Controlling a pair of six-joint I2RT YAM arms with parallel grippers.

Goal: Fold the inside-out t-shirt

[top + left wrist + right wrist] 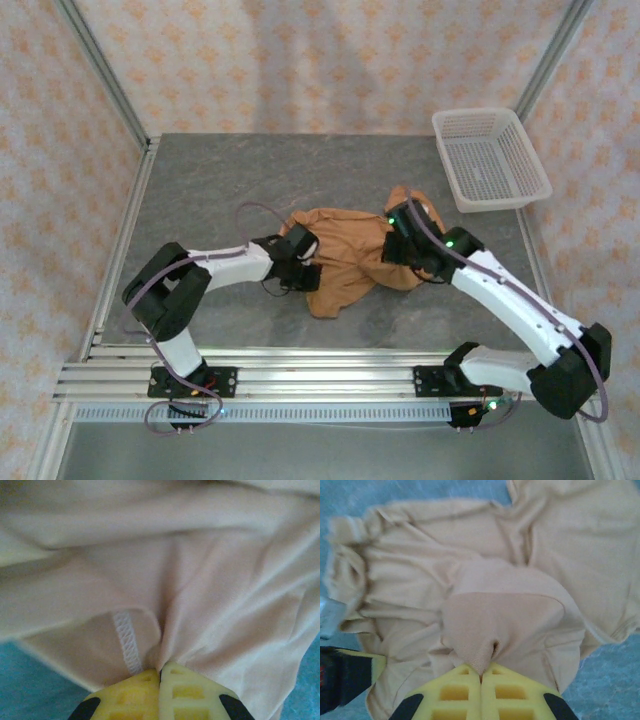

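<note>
Here left gripper [160,670] and right gripper [481,674] pinch t-shirt [345,262].

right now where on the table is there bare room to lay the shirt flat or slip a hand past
Bare table runs along the back wall, left of the white basket and beyond the t-shirt. A narrower bare strip lies between the shirt and the near rail. The middle is crowded: left gripper and right gripper both pinch the fabric.
</note>
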